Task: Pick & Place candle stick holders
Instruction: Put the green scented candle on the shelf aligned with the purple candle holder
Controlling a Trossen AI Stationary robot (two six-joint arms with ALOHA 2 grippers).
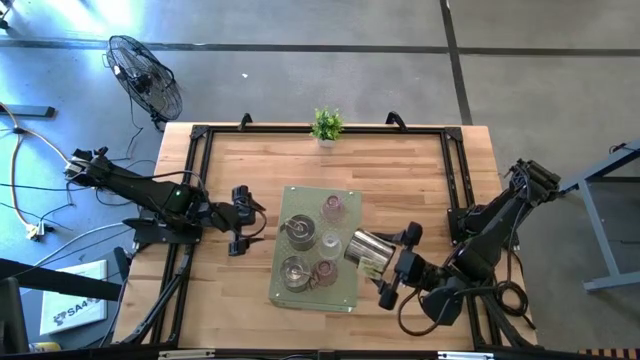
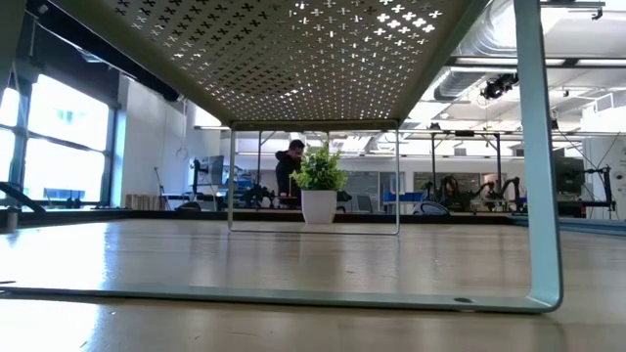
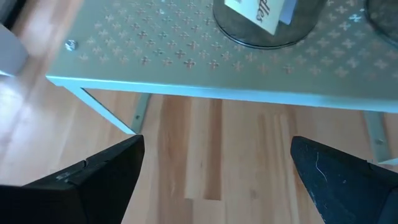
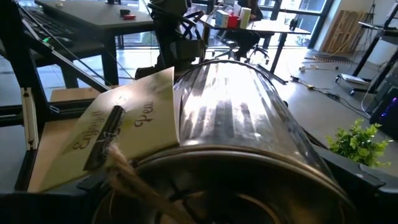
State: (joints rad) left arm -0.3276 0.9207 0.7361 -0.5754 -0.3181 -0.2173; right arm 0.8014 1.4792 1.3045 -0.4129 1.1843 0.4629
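Right gripper holds a silver holder in wide jaws, long axis lying sideways, tilted over the right edge of the rack. 5 other holders stand on the rack. Left gripper waits open beside the rack's left edge.

I see pale green rack with cross-shaped perforations, shiny silver holder with cream tag, pink glass cups, light wood table, green plant.
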